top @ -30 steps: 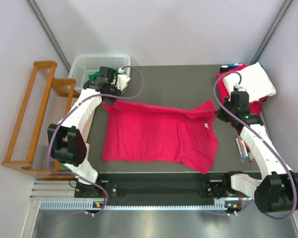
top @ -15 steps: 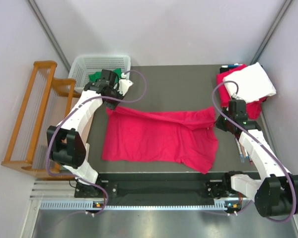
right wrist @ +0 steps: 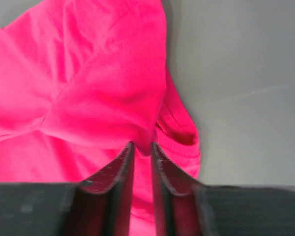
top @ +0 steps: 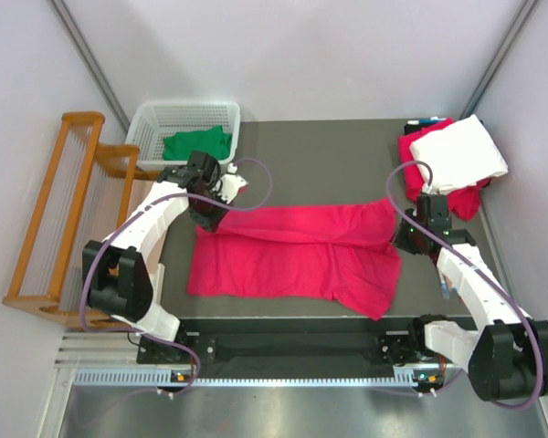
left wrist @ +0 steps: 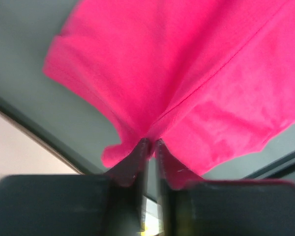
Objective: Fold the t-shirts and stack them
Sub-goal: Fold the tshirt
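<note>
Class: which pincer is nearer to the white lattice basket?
Left. The left pincer sits just in front of the basket, at the crimson-pink t-shirt's left corner; the right pincer is across the table at its right corner.

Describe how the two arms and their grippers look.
The left arm and right arm are built of white tubular links joined by bulky black joint housings, with a lilac cable looping alongside each. The left gripper and right gripper each end in two flat, dark, tapering fingers.
</note>
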Tool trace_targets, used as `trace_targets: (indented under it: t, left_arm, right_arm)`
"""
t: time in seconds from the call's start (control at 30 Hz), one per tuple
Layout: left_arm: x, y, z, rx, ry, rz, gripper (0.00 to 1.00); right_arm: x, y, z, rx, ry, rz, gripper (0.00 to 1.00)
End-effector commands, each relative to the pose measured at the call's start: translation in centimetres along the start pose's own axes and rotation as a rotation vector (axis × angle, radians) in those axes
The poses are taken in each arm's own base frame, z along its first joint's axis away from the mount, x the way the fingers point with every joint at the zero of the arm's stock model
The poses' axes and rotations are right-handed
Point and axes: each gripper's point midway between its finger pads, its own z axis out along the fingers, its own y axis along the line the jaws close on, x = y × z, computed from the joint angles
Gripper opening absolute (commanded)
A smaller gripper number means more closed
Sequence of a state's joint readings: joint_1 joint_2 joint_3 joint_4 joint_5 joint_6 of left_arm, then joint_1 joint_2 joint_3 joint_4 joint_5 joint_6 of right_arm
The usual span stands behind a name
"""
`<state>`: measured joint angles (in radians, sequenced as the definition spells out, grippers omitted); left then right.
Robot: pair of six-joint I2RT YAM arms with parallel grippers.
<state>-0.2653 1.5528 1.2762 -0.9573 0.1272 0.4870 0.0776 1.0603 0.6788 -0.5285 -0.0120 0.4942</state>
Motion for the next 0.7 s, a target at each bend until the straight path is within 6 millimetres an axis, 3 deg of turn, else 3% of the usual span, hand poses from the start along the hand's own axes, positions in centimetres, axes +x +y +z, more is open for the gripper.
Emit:
trace_targets:
  t: [0.0, 0.13, 0.17, 0.2, 0.33, 0.5, 0.6, 0.63, 0.67]
  left_arm:
    - [1.2, -2.0, -0.3, 0.087, 0.017, 0.022, 0.45]
    - [0.8, -1.8, -0.8, 0.080, 0.001, 0.028, 0.87]
    - [0.4, -1.7, -1.1, 0.074, -0.010, 0.030, 0.91]
    - [0.2, -1.7, -1.3, 0.075, -0.014, 0.031, 0.92]
    - [-0.7, -1.1, -1.7, 0.048, -0.043, 0.011, 0.96]
    - [-4.5, 0.4, -1.6, -0.019, -0.197, -0.070, 0.97]
    - [-6.1, 0.0, 0.4, 0.036, -0.227, -0.156, 0.95]
    - [-5.9, -0.3, 1.9, 0.066, -0.192, -0.195, 0.95]
    - [-6.3, -0.2, 2.4, 0.077, -0.188, -0.213, 0.94]
  right_arm:
    - [-0.3, 0.2, -1.0, -0.021, -0.021, 0.003, 0.28]
    - [0.2, 0.1, -1.5, -0.019, 0.001, 0.007, 0.42]
    - [0.3, 0.1, -1.6, -0.020, 0.001, 0.008, 0.46]
    - [0.3, 0.1, -1.7, -0.020, 0.000, 0.009, 0.52]
    - [-0.2, 0.0, -2.8, -0.005, -0.020, 0.015, 0.52]
    - [-5.8, 3.5, -4.5, -0.103, -0.148, 0.023, 0.52]
    - [-7.8, 6.0, -2.7, -0.172, -0.122, 0.033, 0.51]
    - [-8.5, 6.8, -2.0, -0.195, -0.124, 0.038, 0.51]
    - [-8.9, 7.3, -0.6, -0.198, -0.096, 0.043, 0.50]
